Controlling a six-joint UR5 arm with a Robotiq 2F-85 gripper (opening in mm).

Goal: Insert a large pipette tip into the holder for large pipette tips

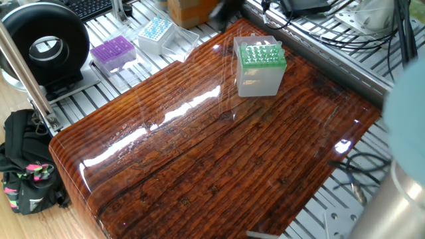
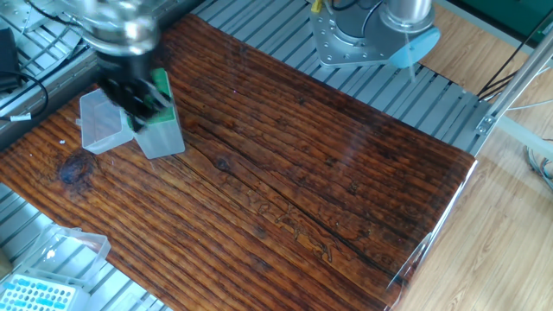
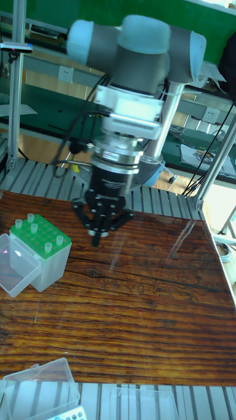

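The holder for large pipette tips [image 1: 260,66] is a tall whitish box with a green grid top, standing near the table's far edge. It also shows as holder [image 3: 40,252] and holder [image 2: 164,136]. Several whitish large pipette tips [image 3: 31,220] stand in its holes. My gripper [image 3: 97,240] hangs above the wood to the right of the holder, apart from it. Its fingers meet at a point and I see nothing between them. In the other fixed view the gripper [image 2: 138,97] is a motion blur in front of the green top.
A clear lid [image 2: 99,125] leans against the holder. A purple-topped box [image 1: 113,53], a blue-topped box [image 1: 156,33] and a black round device [image 1: 43,46] sit off the wood on the metal rails. The robot base [image 2: 363,34] stands at the table's other side.
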